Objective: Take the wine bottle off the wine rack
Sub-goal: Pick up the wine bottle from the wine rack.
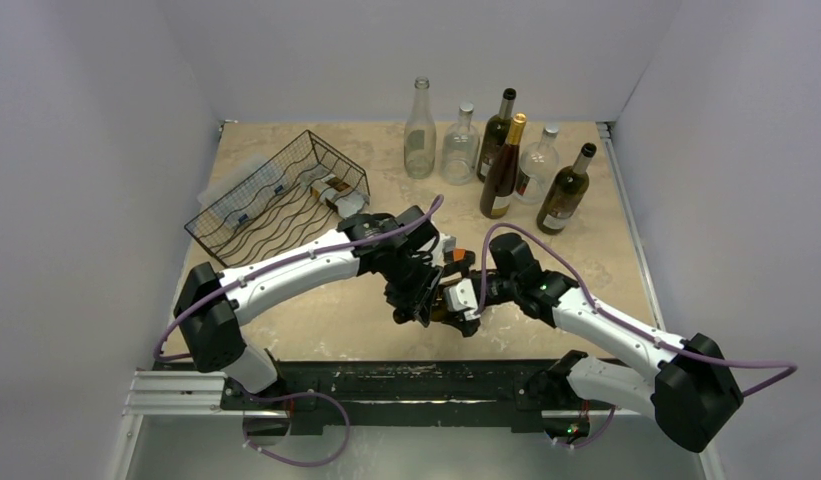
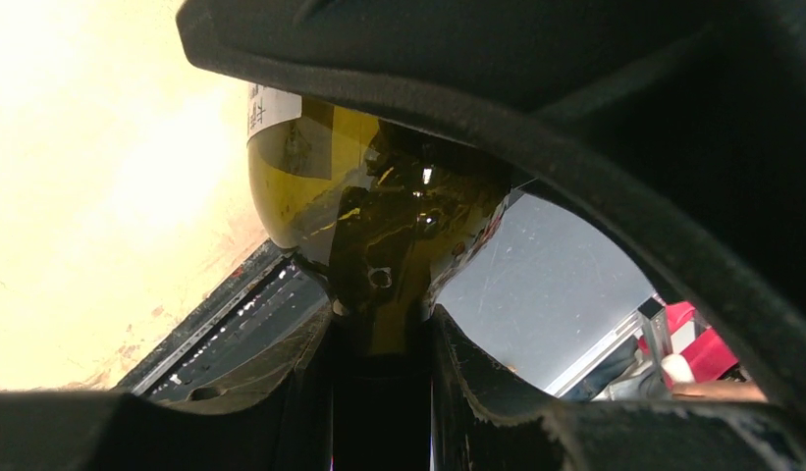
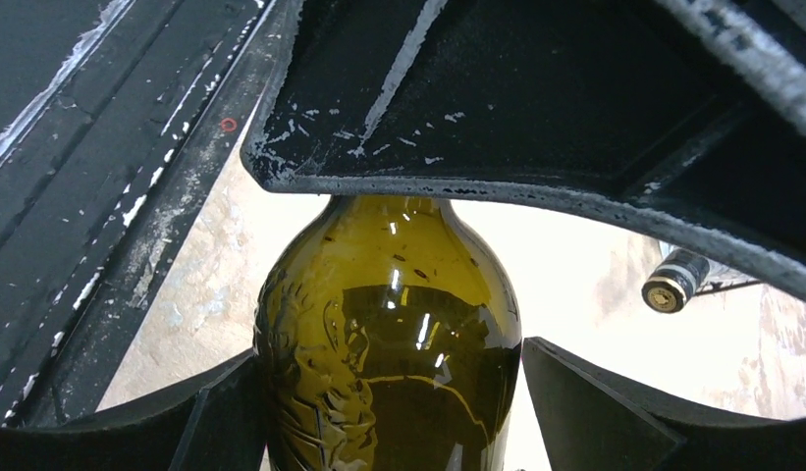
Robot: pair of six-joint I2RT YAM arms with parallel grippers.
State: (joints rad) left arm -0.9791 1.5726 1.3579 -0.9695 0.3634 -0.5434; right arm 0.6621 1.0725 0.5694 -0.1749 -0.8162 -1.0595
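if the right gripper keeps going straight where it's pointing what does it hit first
The wine bottle: its green body sits right between the fingers of the right gripper, close ahead. What lies past the bottle is hard to judge.

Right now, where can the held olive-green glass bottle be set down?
The olive-green glass bottle fits on beige tabletop between the black wire rack and tall clear bottle, or between left arm and black rail. Back right is crowded: six bottles.

wine bottle (image 3: 389,324): olive-green glass, white label
wine rack (image 1: 276,195): black, wavy wire
table (image 1: 606,250): beige, marbled
cables (image 1: 506,235): purple
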